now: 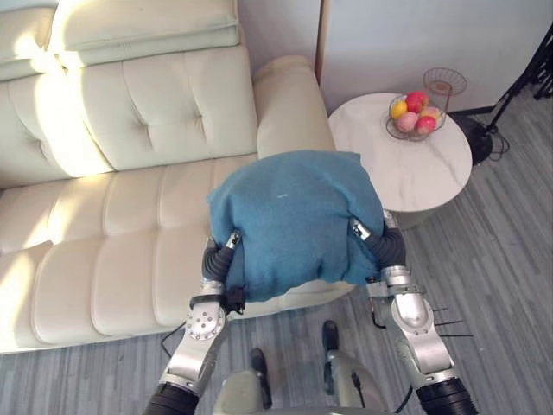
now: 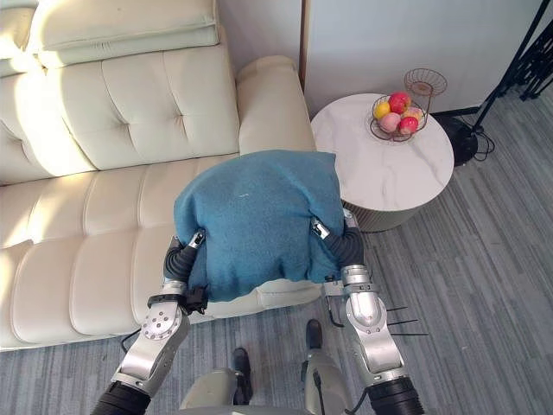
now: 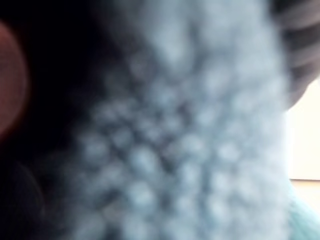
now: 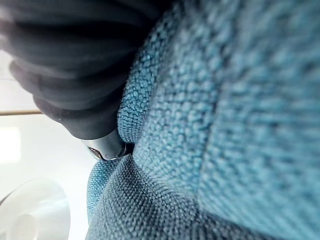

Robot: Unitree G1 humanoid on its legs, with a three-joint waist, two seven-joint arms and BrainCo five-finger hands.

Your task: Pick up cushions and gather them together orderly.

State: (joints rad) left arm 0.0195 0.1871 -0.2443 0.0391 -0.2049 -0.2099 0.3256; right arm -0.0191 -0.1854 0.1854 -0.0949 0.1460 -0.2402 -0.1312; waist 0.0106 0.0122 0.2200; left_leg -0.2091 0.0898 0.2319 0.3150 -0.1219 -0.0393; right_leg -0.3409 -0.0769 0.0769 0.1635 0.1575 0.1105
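While the cushion (image 1: 294, 220) is held over the front edge of the sofa (image 1: 112, 268), squeezed sideways between left hand (image 1: 220, 258) and right hand (image 1: 380, 245), probably to lift it whole, both sink into fabric, clenched.

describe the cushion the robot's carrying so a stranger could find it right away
Start at the big cream sofa. Just in front of its right end, beside the round white table, a cushion is held up between the left hand and the right hand. It is the one blue, coarse-woven thing here, while the sofa and table next to it are smooth and pale.
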